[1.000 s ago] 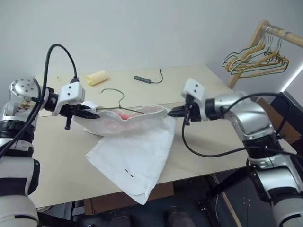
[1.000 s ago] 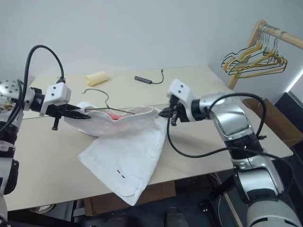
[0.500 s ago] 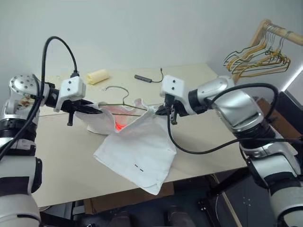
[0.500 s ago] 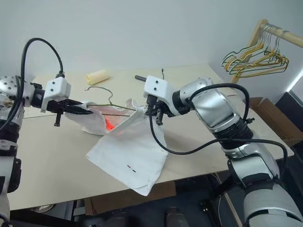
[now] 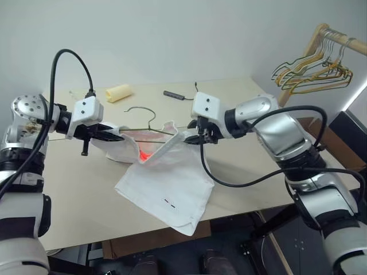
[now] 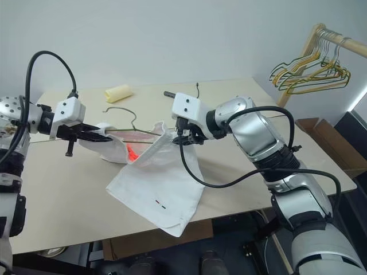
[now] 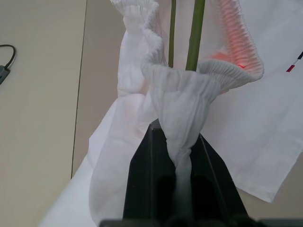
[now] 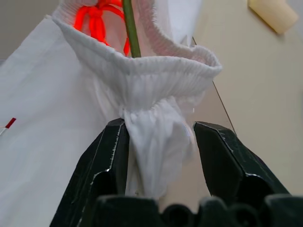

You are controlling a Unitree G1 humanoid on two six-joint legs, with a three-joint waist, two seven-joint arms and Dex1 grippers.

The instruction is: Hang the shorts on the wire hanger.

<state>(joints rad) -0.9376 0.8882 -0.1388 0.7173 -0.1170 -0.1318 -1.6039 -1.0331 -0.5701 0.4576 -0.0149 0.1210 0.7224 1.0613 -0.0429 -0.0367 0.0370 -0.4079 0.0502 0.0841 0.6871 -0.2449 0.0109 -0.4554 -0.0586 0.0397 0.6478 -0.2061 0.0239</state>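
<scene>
The shorts (image 5: 163,186) are held above the middle of the beige table (image 5: 241,103), their gathered waistband stretched between the two grippers and the thin legs draping down over the near edge. The wire hanger (image 5: 150,130) lies along the waistband opening, its hook standing up behind the fabric and its thin green rods seen passing inside the elastic in both wrist views. The left gripper (image 7: 176,177) is clamped on a bunched end of the waistband at the left, the cloth pinched tight between its black fingers. The right gripper (image 8: 158,158) is parted at the right end: its fingers stand apart on either side of a fold of waistband, and whether they bear on it cannot be told. The shorts are judged to be very light, soft and limp, so no shape is kept unless the cloth is held taut; the smooth fabric may slide off the slick wire if it is let go unevenly. The elastic waistband is judged the best place to be gripped, since it is thickest and bunches into a firm wad. The hanger is judged light but springy, easily tilted by a pull on one side. A pale yellow roll (image 5: 118,93) and a dark cabled adapter (image 5: 174,95) lie at the far side of the table, well apart from the work.
</scene>
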